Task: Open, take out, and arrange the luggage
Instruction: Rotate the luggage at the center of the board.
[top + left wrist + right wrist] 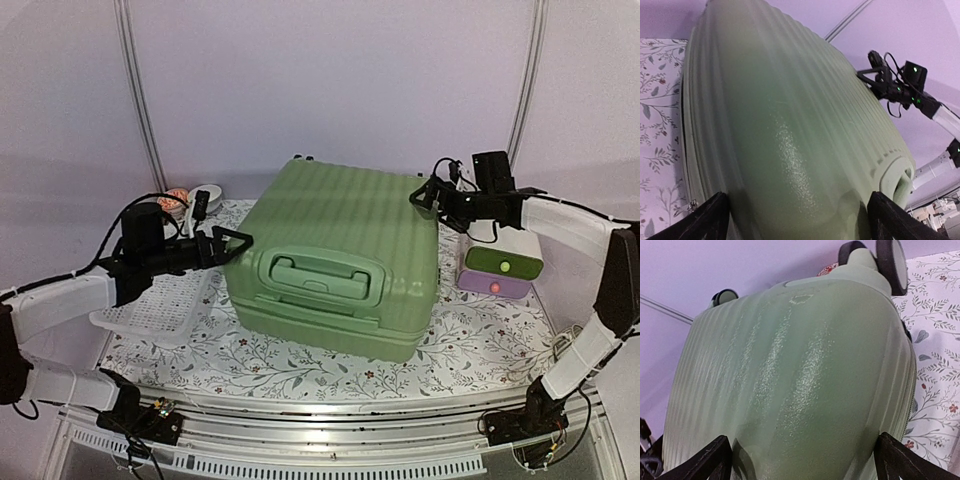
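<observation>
Luggage lies shut, flat on the floral tabletop, between left gripper and right gripper, both jaws spread wide around its corners. Trace the side seam for the zipper pull, which I cannot clearly make out, before lifting the lid.

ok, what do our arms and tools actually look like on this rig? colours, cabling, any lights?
Both match: the left arm and right arm have white shell links with black joints and black bases. Loose black cables loop along each. The left tool and right tool are black, each with two wedge-shaped fingers. Small green lights glow near the right arm's wrist.
</observation>
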Available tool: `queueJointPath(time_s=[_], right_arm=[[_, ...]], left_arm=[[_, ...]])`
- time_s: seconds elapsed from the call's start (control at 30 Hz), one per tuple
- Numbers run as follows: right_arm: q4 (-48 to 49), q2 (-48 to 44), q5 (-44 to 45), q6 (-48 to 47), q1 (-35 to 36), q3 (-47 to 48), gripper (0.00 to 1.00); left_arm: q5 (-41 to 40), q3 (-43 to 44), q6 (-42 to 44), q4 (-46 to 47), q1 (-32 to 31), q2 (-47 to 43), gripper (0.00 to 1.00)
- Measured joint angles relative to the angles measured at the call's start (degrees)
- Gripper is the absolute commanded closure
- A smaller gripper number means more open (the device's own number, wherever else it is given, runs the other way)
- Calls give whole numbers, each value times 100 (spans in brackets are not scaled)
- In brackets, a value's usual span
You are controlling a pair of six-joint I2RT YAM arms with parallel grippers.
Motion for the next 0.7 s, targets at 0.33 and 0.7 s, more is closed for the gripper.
queueJointPath(time_s=[0.33, 0.7], right_arm=[[-566, 1589, 142, -763, -306, 2179, 1], [-654, 1902, 125, -1475, -192, 2717, 1]], left_arm=[[197, 17, -94, -184, -1856, -52, 4], [627, 844, -52, -922, -2911, 693, 3]])
